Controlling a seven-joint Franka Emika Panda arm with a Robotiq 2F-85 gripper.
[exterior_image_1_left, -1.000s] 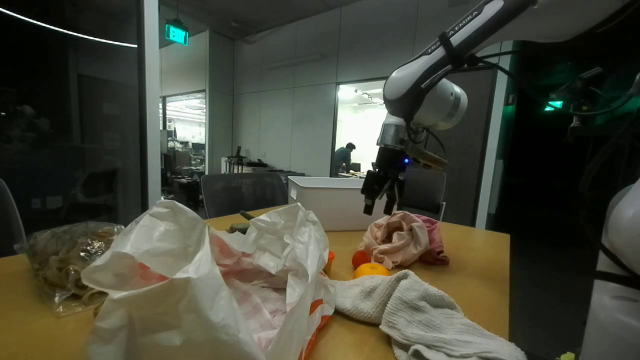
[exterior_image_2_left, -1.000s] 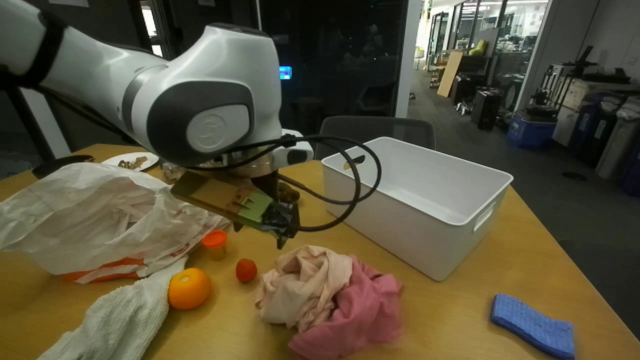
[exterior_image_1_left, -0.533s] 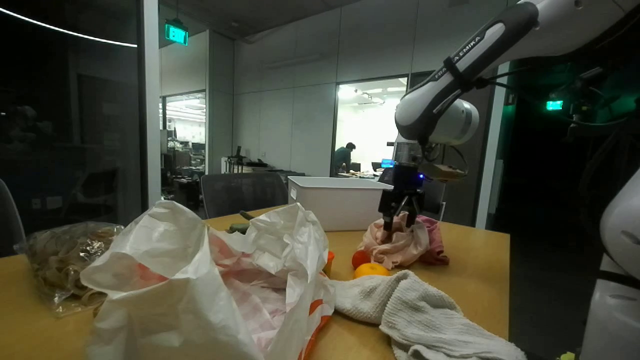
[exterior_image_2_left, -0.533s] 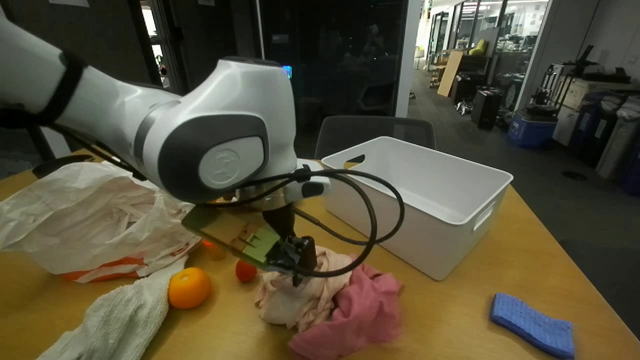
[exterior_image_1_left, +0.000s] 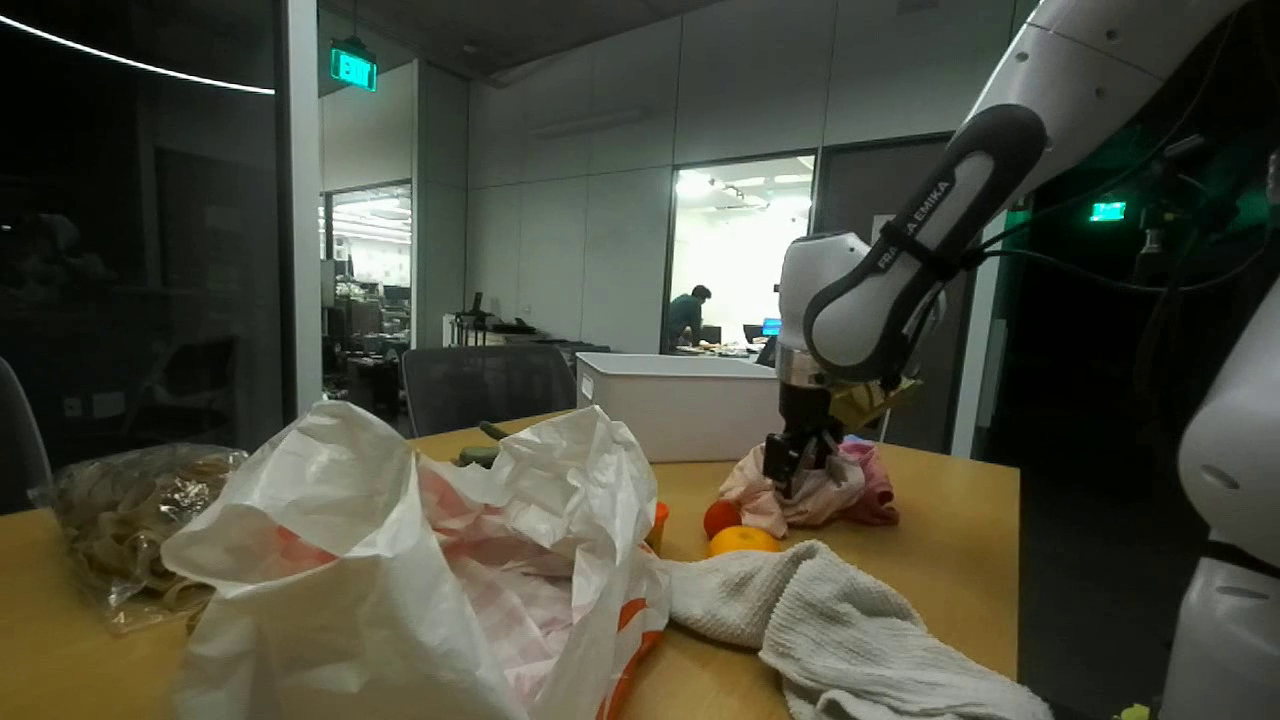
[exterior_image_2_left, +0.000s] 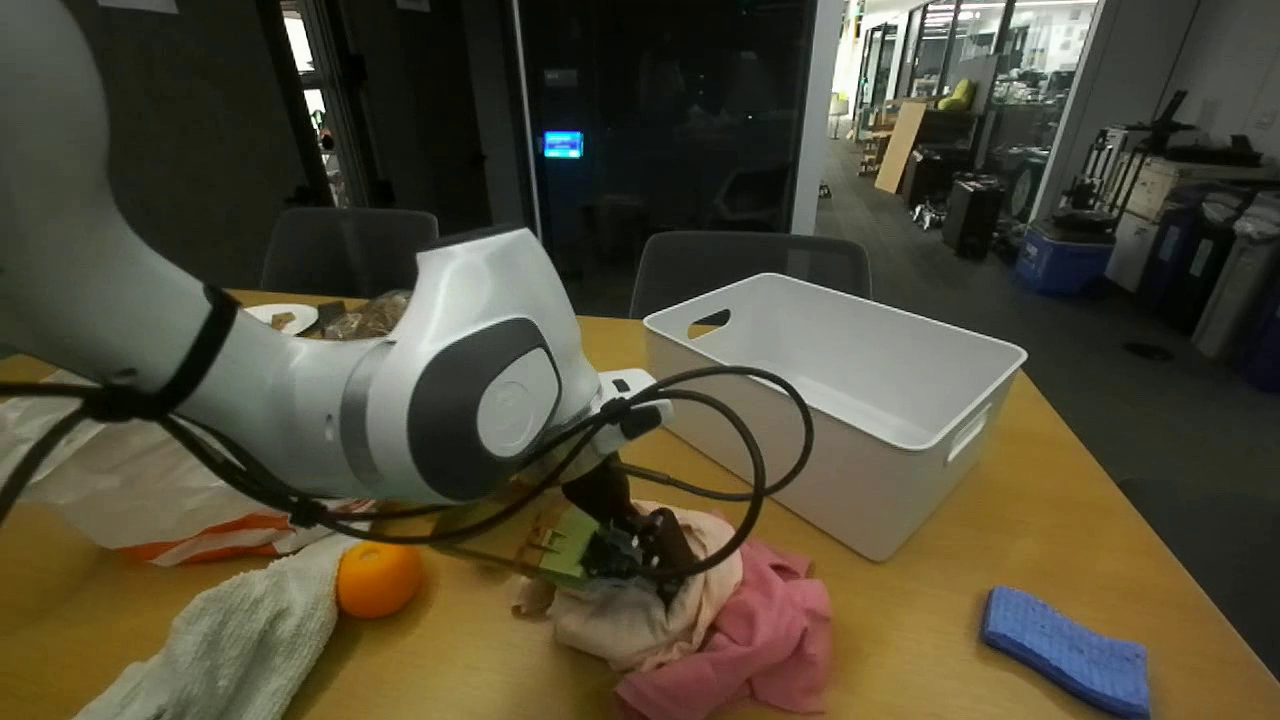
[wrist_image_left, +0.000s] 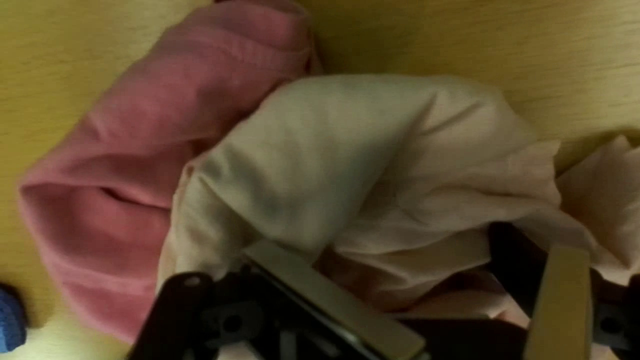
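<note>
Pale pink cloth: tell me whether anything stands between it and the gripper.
Nothing visible does. The open gripper is down at the folds of the pale pink cloth; the darker pink cloth lies against that cloth's side, not in between.

Matt cloth bundle (wrist_image_left: 320, 160); smooth plastic bin (exterior_image_2_left: 850, 470).

Light is dim; in an exterior view, a window (exterior_image_1_left: 745, 235) glares between one and two o'clock. The wrist view is blurred and yellowish, pale cloth (wrist_image_left: 370, 160) shadowed toward nine o'clock.
</note>
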